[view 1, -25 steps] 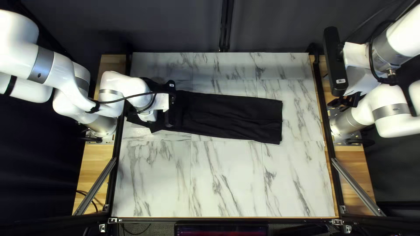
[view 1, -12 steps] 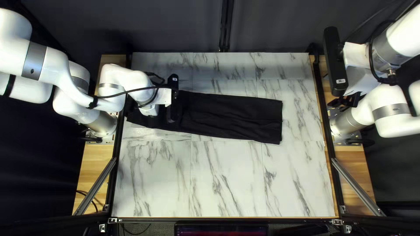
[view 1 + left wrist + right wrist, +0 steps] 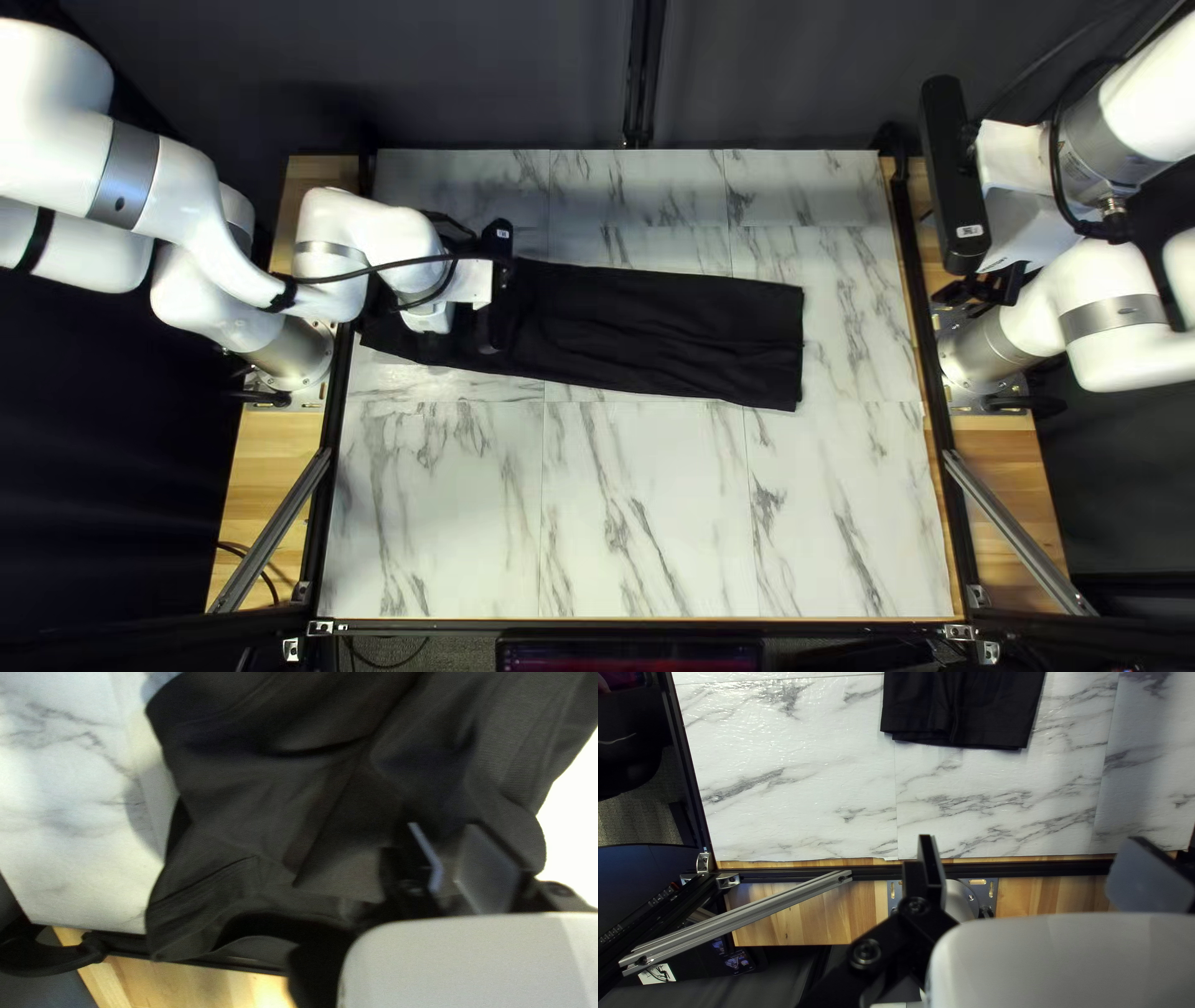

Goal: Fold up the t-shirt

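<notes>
Left pincer (image 3: 445,837), narrowly parted over the black T-shirt (image 3: 672,330) at left in the top left view, could skew the fold by catching too many layers.

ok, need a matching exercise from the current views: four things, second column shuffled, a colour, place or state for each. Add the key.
1. T-shirt
2. left gripper
3. right gripper
4. tabletop

A. fingers wide apart, away from the T-shirt
B. white with grey veins
C. black, lying in a long strip
D. fingers a narrow gap apart, over the T-shirt

Pairs: 1-C, 2-D, 3-A, 4-B
</notes>
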